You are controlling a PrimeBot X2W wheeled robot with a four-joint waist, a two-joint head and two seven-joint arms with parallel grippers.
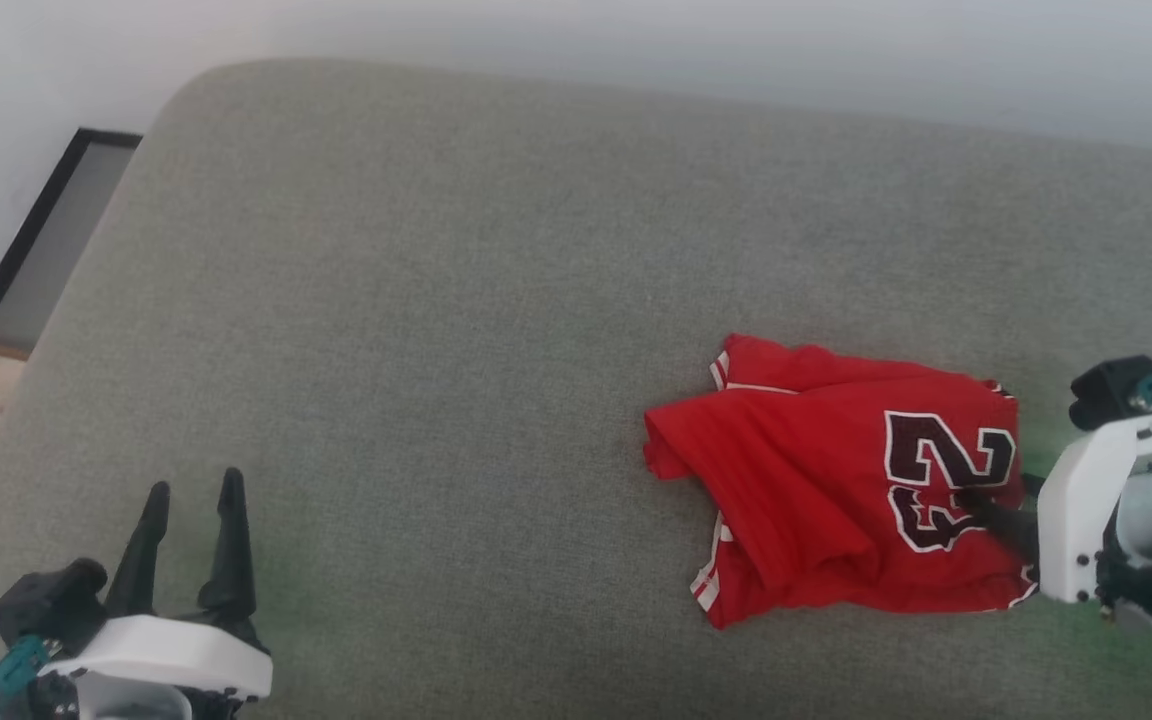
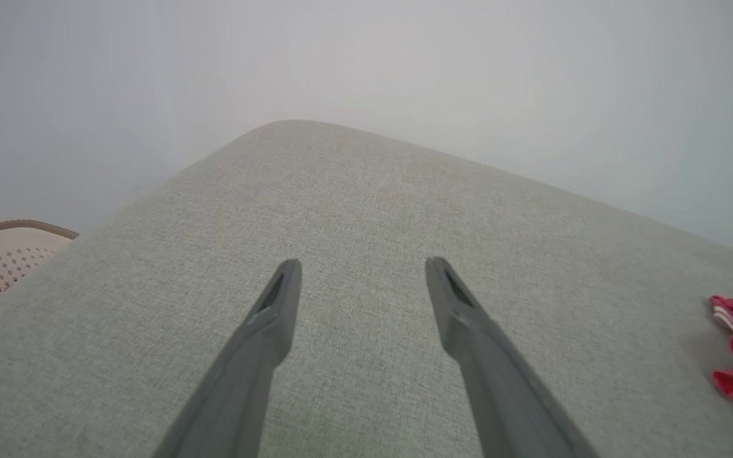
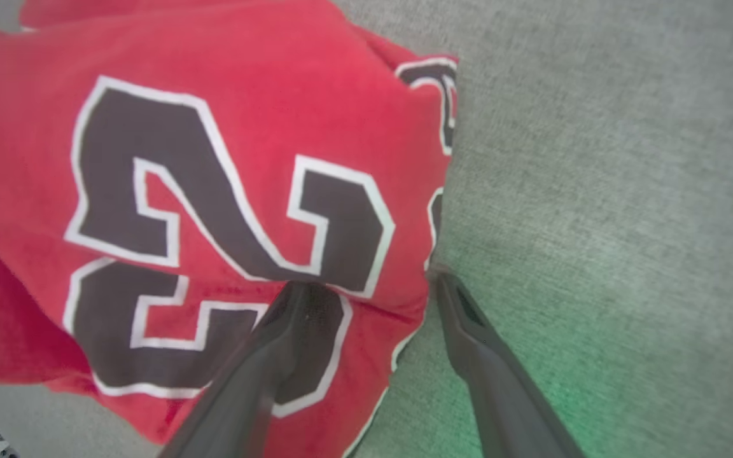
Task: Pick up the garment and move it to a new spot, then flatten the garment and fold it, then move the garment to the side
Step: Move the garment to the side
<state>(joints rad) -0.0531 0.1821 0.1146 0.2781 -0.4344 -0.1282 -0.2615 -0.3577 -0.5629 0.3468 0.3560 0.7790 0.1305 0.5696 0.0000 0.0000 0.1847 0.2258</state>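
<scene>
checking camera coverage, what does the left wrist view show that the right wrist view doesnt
Left wrist view, not the right: the open left hand over bare cushion, a pale perforated basket at the left edge, and the white wall. Right wrist view, not the left: the open right hand, one finger over the garment's dark number 23, the other over cushion beside its edge, plus a green glow. Both: the grey cushion and the red garment, just a sliver in the left wrist view.
</scene>
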